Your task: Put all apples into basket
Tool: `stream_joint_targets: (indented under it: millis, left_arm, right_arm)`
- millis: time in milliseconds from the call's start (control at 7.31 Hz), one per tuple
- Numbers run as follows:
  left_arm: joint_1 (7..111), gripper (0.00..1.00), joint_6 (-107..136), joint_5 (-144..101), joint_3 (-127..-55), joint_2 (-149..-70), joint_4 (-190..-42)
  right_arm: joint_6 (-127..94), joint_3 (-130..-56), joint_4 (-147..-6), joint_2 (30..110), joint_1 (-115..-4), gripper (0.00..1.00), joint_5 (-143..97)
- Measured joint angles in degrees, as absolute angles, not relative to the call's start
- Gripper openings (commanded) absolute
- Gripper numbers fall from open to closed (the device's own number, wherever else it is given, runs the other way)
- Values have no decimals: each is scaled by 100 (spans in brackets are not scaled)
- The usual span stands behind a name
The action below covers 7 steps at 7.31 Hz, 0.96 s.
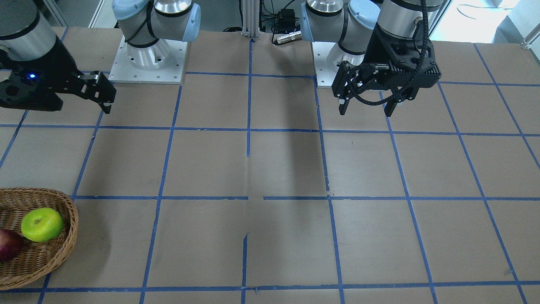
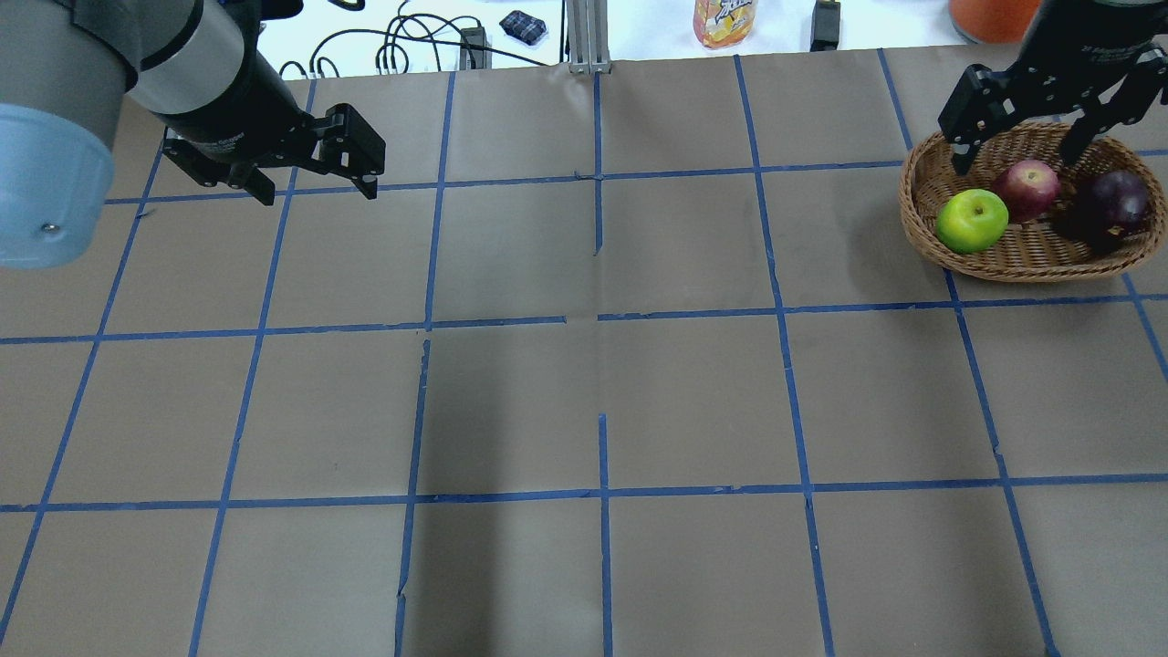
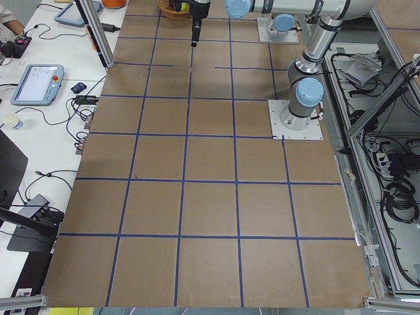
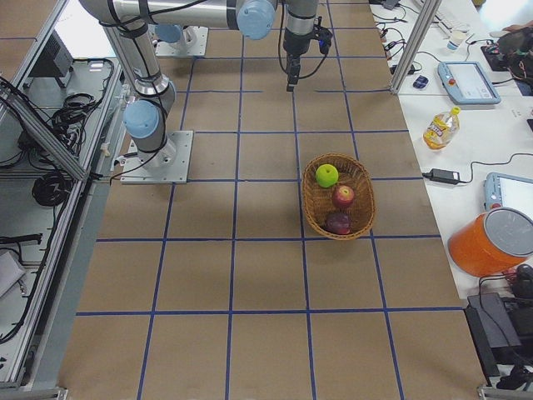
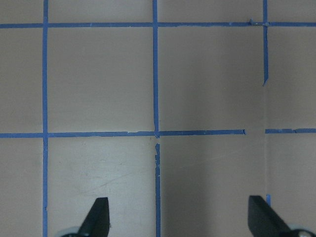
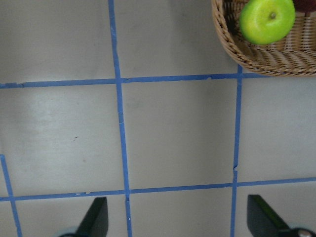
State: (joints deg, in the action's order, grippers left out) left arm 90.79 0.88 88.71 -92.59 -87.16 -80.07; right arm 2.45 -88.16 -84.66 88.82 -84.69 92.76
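The wicker basket point(image 2: 922, 205) sits at the table's far right and holds all three apples: the green apple point(image 2: 972, 220), a red apple point(image 2: 1027, 189) and a darker red apple point(image 2: 1109, 205). The basket point(image 4: 360, 179) and its three apples also show in the exterior right view. My right gripper point(image 2: 1015, 164) is open and empty, high above the table by the basket. Its wrist view shows the basket point(image 6: 232, 47) and the green apple point(image 6: 267, 20) at the top right. My left gripper point(image 2: 319, 193) is open and empty over bare table at the far left.
The table is brown paper with a grid of blue tape lines point(image 2: 598, 319). A juice bottle point(image 2: 725, 20), cables and an orange container point(image 2: 990, 14) lie beyond the far edge. The arm bases point(image 1: 147, 59) stand at the robot's side.
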Motion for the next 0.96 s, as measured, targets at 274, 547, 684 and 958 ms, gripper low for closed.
stream_joint_targets:
  millis: [274,547,684,958]
  left_arm:
    - [9079,100,88,8869,-9268,-8718,-8007]
    - [9079,100,88,8868,-9280,-8714,-8005]
    - [9079,100,88,8868,-9291,-8711,-7994]
    - [9076,100,92,8863,-9284,-8723,-7972]
  right_arm:
    - [-357,-8947,-8510,8920,-9068,100,9181]
    - [-452,-8896,-8625,8930,-9201,100,9179]
    - [-440,-8891,-8675,8929,-9188,100,9159]
    - [-395,-8918,-8663,8939,-9049,100,9145]
